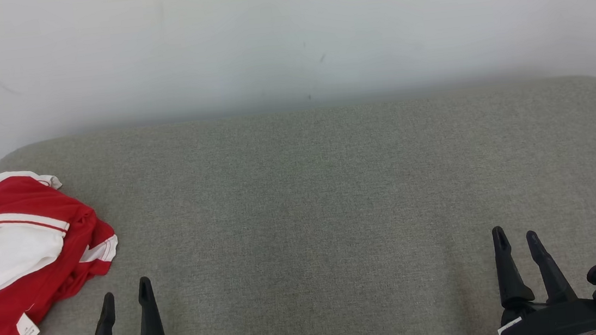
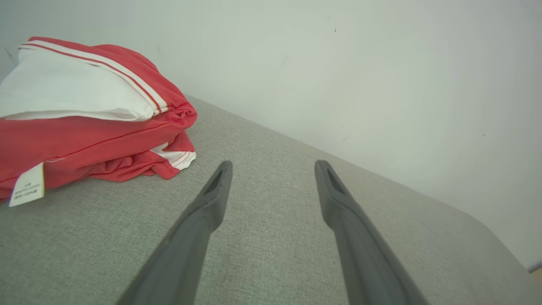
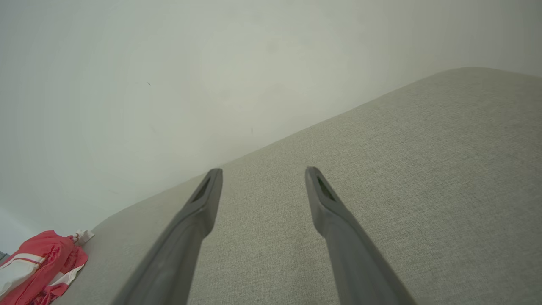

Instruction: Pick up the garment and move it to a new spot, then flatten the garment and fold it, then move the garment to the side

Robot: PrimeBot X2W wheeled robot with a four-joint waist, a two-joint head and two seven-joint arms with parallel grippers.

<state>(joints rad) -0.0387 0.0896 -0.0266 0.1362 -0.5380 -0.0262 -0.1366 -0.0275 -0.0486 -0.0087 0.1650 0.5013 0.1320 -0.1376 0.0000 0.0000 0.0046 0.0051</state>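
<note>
The garment [image 1: 27, 254] lies bunched up at the far left end of the grey bench [image 1: 300, 189], a red heap with a white panel on top, white stripes along its edges and a small white label [image 1: 27, 328] hanging off its near corner. Its left side runs out of the head view. The left claw [image 1: 125, 291] sits low at the near edge, just beside the heap and a little to its right, both dark fingers spread with bare fabric showing between them. It is not touching the cloth. From that arm's wrist camera the garment [image 2: 93, 123] sits up and to the left of the left finger, near its tip but apart from it, and the label [image 2: 27, 186] faces the lens. The fingers themselves point past the heap toward the pale wall [image 1: 285, 37]. The right claw [image 1: 514, 234] is well away at the other end of the bench, also at the near edge, its fingers parted and holding nothing. In its wrist camera the garment [image 3: 38, 262] is only a small red and white lump in the lower left corner, far from the tips. The wide grey stretch between the two claws runs back to the wall.
</note>
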